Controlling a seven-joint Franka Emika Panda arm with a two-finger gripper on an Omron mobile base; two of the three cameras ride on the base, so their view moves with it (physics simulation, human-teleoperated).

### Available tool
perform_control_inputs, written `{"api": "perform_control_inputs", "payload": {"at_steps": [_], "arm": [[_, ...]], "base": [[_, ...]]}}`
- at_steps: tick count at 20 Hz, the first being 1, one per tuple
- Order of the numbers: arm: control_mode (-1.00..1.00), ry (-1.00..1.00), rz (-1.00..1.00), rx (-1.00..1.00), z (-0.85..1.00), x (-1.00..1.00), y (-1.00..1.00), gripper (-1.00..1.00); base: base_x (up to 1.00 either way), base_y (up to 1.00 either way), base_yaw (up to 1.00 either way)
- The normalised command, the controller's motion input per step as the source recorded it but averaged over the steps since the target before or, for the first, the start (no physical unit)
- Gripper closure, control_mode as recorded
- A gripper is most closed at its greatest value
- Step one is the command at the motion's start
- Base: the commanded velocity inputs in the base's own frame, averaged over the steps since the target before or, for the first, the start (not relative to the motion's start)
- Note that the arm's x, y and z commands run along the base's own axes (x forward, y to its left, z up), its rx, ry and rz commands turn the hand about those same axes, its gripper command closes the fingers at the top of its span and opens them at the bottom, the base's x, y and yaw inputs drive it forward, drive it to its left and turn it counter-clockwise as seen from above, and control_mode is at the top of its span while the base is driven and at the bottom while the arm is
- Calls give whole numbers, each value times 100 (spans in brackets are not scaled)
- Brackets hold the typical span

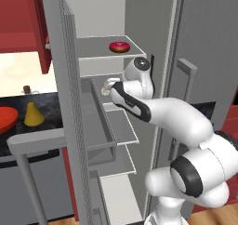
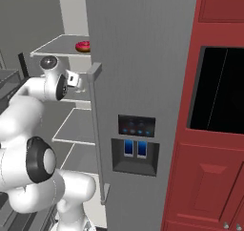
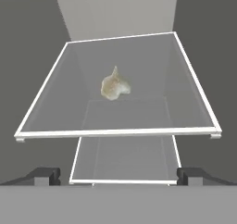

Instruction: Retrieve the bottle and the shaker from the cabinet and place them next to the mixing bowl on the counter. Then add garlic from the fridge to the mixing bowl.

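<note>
The fridge [image 1: 69, 103] stands open, its grey door swung out toward the desk side, pale shelves exposed inside. The white arm reaches into the compartment at the level of the second shelf down.

The claw [image 3: 118, 174] is released — its two dark tips stand wide apart at the lower edge of the hand view, with nothing between them. It hangs above and in front of the glass shelf [image 3: 51, 107] that carries the garlic, not touching it.

The garlic [image 3: 114, 85], a small whitish lumpy bulb, lies near the middle of that shelf, clear of the shelf's white rim. From the left base view a pale lump just beside the arm's wrist may be the same bulb, but it is too small to confirm.

One shelf above the garlic's shelf sits a pink-iced doughnut [image 1: 119, 46], toward the front edge; it also appears in the right base view [image 2: 83, 46], partly cut off by the closed right-hand fridge door.

Outside the fridge, to the left of its open door, the black desk [image 1: 46, 105] carries two task items:
- the bottle [image 1: 33, 114] — yellow cone base, upright;
- the mixing bowl [image 1: 6, 118], red-orange, just beside the bottle, cut by the picture's edge.

The dark red cabinet [image 1: 39, 24] hangs above the desk, beside the fridge door.
</note>
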Motion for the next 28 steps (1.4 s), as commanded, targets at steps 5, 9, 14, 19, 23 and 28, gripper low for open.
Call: {"api": "perform_control_inputs", "payload": {"at_steps": [5, 9, 14, 19, 23, 28], "arm": [[-100, -2, 0, 0, 0, 31, 0, -100], [-100, -1, 0, 0, -1, 29, 1, -100], [-100, -27, 0, 0, -22, 2, 11, -100], [-100, -10, 0, 0, -5, 0, 8, -100], [-100, 0, 0, 0, 0, 22, 0, -100], [-100, 9, 0, 0, 3, 21, 0, -100]], "base": [[0, 0, 0], [0, 0, 0], [0, 0, 0], [0, 0, 0], [0, 0, 0], [0, 0, 0]]}}
